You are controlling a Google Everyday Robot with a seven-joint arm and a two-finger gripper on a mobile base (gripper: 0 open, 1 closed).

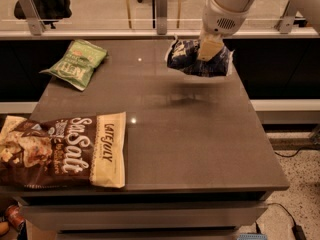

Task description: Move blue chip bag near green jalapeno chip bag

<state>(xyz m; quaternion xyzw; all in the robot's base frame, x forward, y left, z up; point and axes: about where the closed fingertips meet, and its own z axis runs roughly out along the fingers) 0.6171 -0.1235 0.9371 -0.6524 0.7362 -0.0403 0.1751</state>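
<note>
While the blue chip bag (186, 61) is pinched by the pincer (208, 51) at upper right, it should be carried level and set beside the green jalapeno chip bag (77, 64).

blue chip bag (186, 59): crumpled, aloft in gripper (209, 51) | green jalapeno chip bag (78, 64): flat, far-left

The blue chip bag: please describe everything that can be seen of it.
The blue chip bag is small and dark navy with white lettering, and looks like crinkled glossy film. It hangs tilted in the air above the far right part of the grey table without touching it, and a faint shadow lies beneath. Only the hand touches it, gripping its upper edge from above. The green jalapeno chip bag lies far to its left.
</note>
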